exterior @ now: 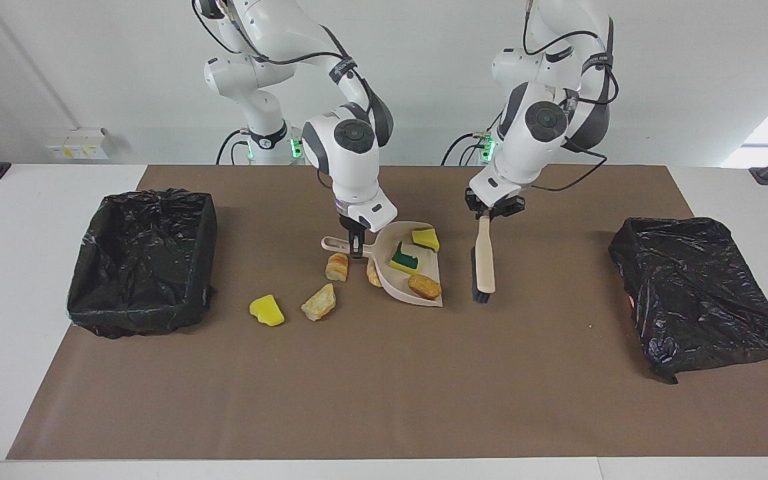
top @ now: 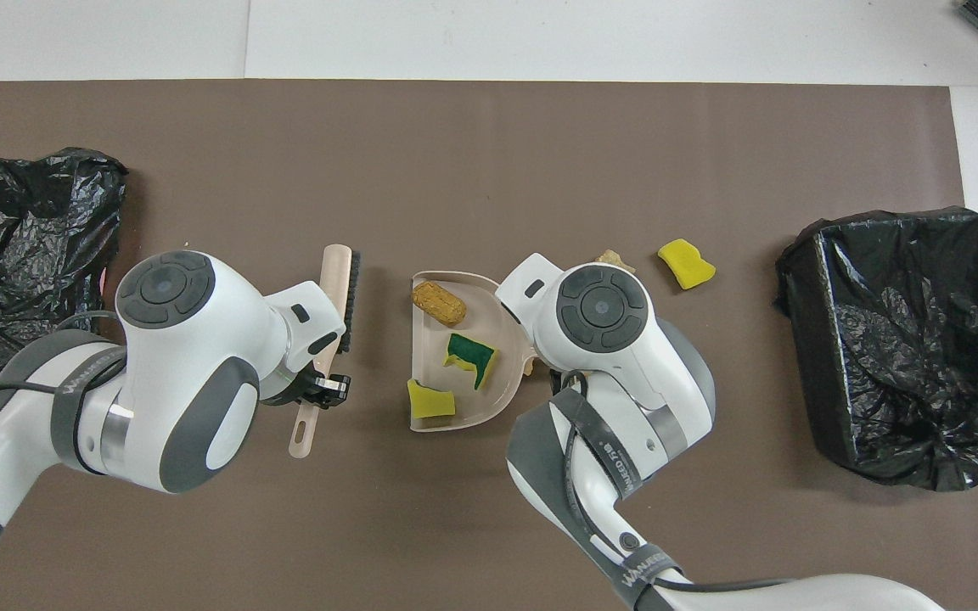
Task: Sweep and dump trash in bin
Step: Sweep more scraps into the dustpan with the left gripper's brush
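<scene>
My right gripper (exterior: 356, 245) is shut on the handle of the beige dustpan (exterior: 394, 283), which lies on the mat with its mouth toward the brush. In the pan lie a yellow sponge chunk (exterior: 426, 238), a green-backed one (exterior: 404, 259) and a bread-like piece (exterior: 424, 287). More trash lies on the mat beside the pan toward the right arm's end: bread-like lumps (exterior: 337, 267) (exterior: 319, 303), one against the pan's wall (exterior: 373, 273), and a yellow chunk (exterior: 267, 311). My left gripper (exterior: 491, 208) is shut on the brush (exterior: 485, 257), whose bristles hang above the mat.
An open bin lined with a black bag (exterior: 144, 260) stands at the right arm's end of the brown mat, also in the overhead view (top: 896, 339). A crumpled black bag heap (exterior: 697, 293) lies at the left arm's end.
</scene>
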You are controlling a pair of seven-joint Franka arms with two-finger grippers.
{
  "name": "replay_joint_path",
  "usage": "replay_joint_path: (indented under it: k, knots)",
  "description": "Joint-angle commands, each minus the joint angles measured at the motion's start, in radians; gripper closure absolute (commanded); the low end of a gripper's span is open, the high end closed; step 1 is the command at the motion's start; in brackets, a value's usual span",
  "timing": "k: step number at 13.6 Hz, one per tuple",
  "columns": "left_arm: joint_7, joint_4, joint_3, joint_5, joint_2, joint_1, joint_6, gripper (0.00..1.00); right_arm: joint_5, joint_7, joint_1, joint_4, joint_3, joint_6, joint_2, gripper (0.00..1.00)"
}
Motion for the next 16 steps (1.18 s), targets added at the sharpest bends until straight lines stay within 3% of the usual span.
replay_joint_path:
  k: [1, 5, 9, 12, 16]
  knots:
    - [-0.015, -0.129, -0.017, 0.011, -0.077, -0.02, 0.028, 1.0, 0.012, -0.012, -0.011, -0.036, 0.005, 0.014, -0.009, 1.0]
    - [-0.114, -0.198, -0.019, -0.036, -0.139, -0.156, 0.03, 1.0, 0.017, -0.049, -0.031, 0.021, 0.005, 0.0, -0.012, 1.0]
    - [-0.199, -0.19, -0.019, -0.11, -0.143, -0.259, 0.056, 1.0, 0.034, -0.165, -0.101, 0.054, 0.006, -0.005, -0.012, 1.0]
    - [-0.221, -0.096, -0.014, -0.111, -0.114, -0.245, 0.013, 1.0, 0.049, -0.19, -0.107, 0.064, 0.005, -0.005, -0.011, 1.0]
    - [-0.213, 0.027, -0.011, -0.099, -0.142, -0.112, -0.145, 1.0, 0.048, -0.227, -0.127, 0.08, 0.006, -0.008, -0.011, 1.0]
